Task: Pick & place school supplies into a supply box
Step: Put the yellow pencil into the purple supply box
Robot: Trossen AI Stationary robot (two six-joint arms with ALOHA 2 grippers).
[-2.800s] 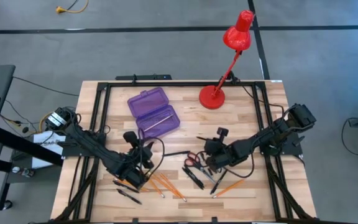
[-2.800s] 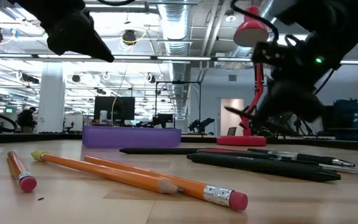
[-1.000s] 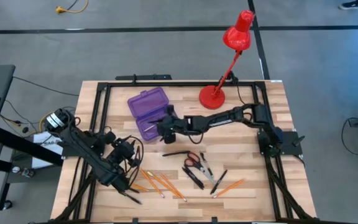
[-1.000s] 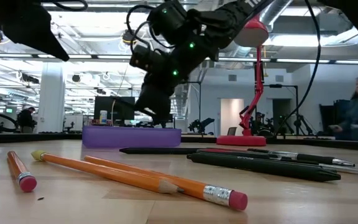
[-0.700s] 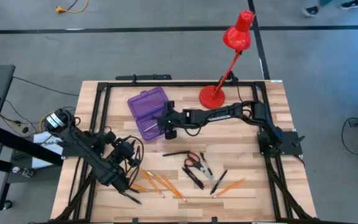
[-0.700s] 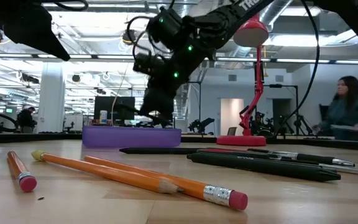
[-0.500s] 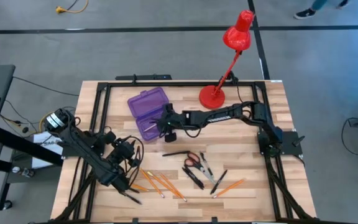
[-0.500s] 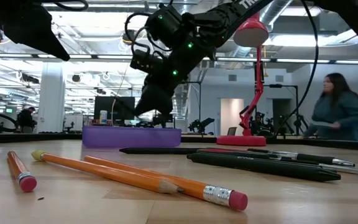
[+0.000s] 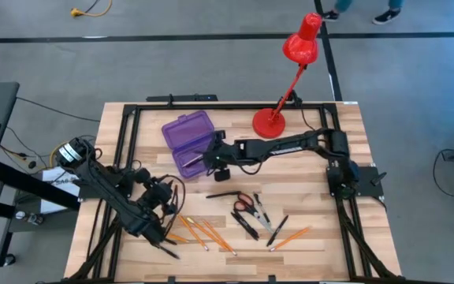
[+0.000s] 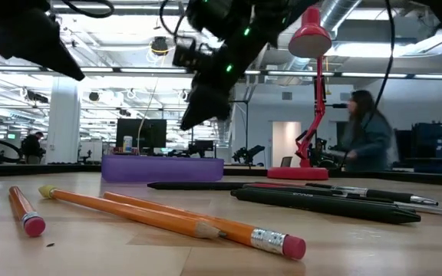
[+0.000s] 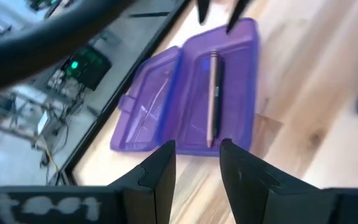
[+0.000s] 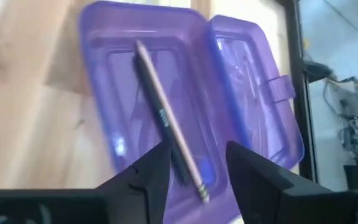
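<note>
We note the supply box [image 9: 191, 142] lies open on the table's far-left part, lid folded back; a pencil and a black pen rest side by side inside the tray, long axes along the box's length. Right gripper [image 9: 215, 162] hovers just beside the box's near-right corner, above the tray edge; fingers spread apart, nothing betw. them, per right wrist view; we judge the item released.

Remaining supplies sit well apart from that gripper, toward the near edge: orange pencils [image 9: 203, 233] left of centre, scissors [image 9: 243, 203] and black pens [image 9: 247, 225] centre-right. Pencils' long axes run diagonally, near-right to far-left; pens likewise slanted.

Left gripper [image 9: 162, 207] is near the pencils, just to their far-left side; fingers part-open, empty per left wrist view. Left arm is plainly nearer the pencils; right arm is nearer scissors and pens once drawn back. Next pick, in our judgement, needs jaws set across an item's long axis, not along it.
</note>
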